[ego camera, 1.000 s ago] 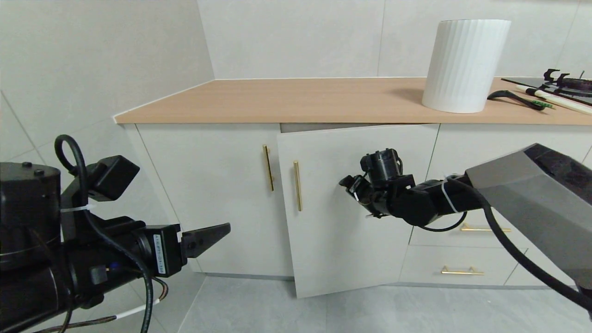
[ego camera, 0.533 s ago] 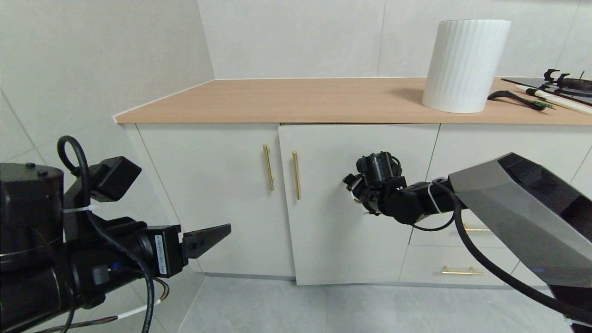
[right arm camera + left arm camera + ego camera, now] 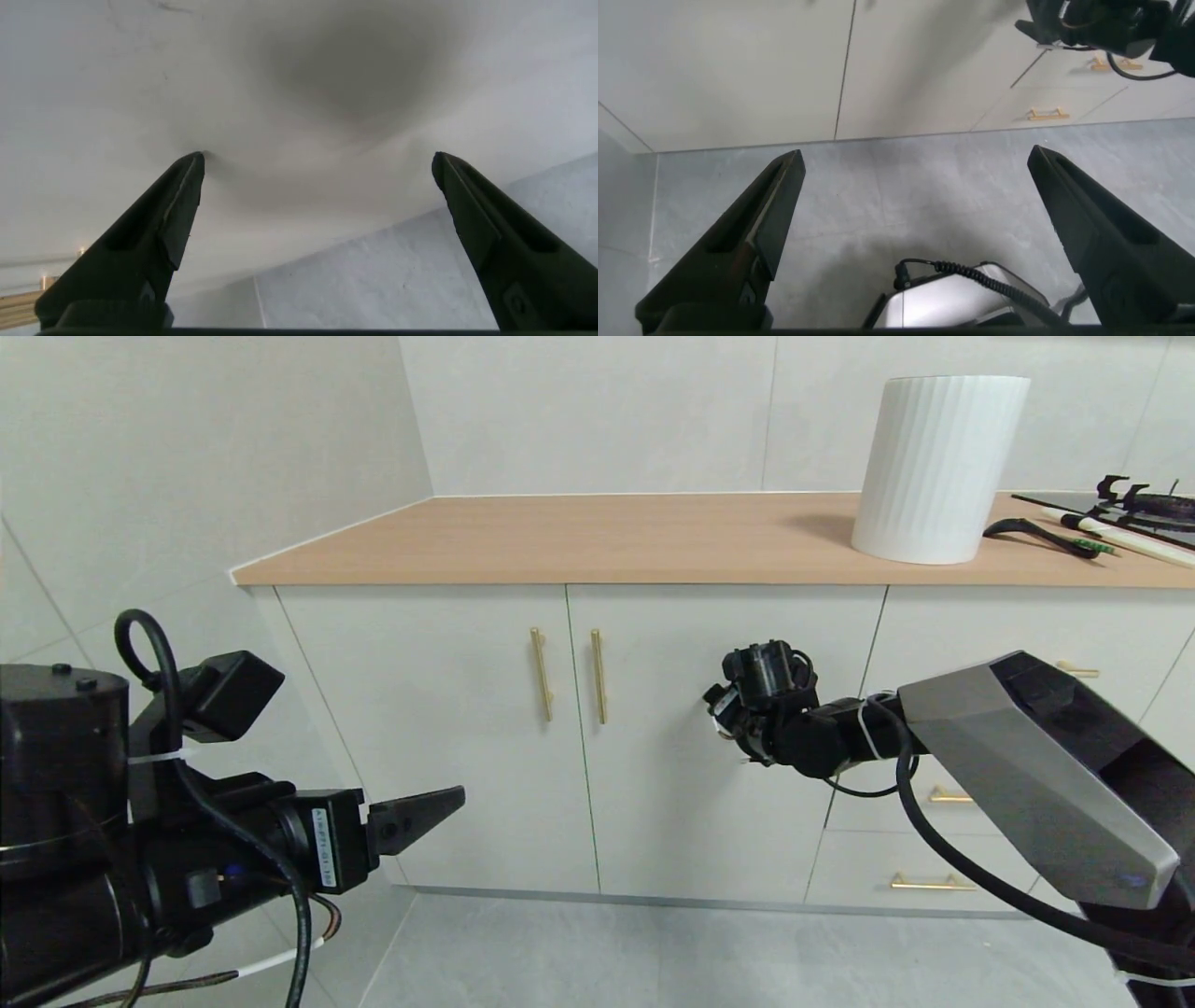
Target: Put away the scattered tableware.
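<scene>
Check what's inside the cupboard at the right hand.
Nothing can be seen: the door is shut flush, with the right hand open at its face. Whatever is inside is hidden.

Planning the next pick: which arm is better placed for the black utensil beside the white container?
Likely right: the black utensil lies at the right end of the counter; the right gripper is nearer than the left gripper.
</scene>
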Tool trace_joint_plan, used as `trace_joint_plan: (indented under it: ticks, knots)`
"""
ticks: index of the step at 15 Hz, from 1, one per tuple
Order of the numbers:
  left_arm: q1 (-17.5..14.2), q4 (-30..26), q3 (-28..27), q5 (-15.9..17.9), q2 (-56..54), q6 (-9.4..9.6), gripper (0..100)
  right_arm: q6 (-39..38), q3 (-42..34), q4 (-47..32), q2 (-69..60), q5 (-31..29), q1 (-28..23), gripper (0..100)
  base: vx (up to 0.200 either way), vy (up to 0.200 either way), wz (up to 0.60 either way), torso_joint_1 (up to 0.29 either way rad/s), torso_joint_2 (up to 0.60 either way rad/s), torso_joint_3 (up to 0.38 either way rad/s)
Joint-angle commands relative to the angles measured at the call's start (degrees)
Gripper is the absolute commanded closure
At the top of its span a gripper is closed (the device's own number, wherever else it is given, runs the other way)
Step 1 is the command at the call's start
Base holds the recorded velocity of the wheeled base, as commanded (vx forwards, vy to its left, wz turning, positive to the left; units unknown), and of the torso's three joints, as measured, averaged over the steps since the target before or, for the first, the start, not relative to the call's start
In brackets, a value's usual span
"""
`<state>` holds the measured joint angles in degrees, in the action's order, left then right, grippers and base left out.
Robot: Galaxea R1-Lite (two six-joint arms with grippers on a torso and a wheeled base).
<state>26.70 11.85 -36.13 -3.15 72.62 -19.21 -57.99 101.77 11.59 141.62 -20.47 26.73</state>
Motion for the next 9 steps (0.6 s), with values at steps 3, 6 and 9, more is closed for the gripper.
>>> trace_joint_plan:
  ticks: [3, 6, 9]
  knots:
    - [0.0, 0.0, 0.0, 0.0, 0.1, -0.04, 0, -0.2, 0.0, -0.8, -1.1, -0.1, 0.0, 0, 0.000, 0.000, 0.00, 0.000, 0.00, 0.000]
    - [0.0, 0.0, 0.0, 0.0, 0.0, -0.04, 0, -1.0, -9.0, -2.6, -11.7, 4.6, 2.6, 0, 0.000, 0.000, 0.00, 0.000, 0.00, 0.000]
    - [-0.1, 0.0, 0.0, -0.2, 0.0, -0.04, 0, 2.4, -20.1, -2.3, -25.4, 11.7, 5.4, 0, 0.000, 0.000, 0.00, 0.000, 0.00, 0.000]
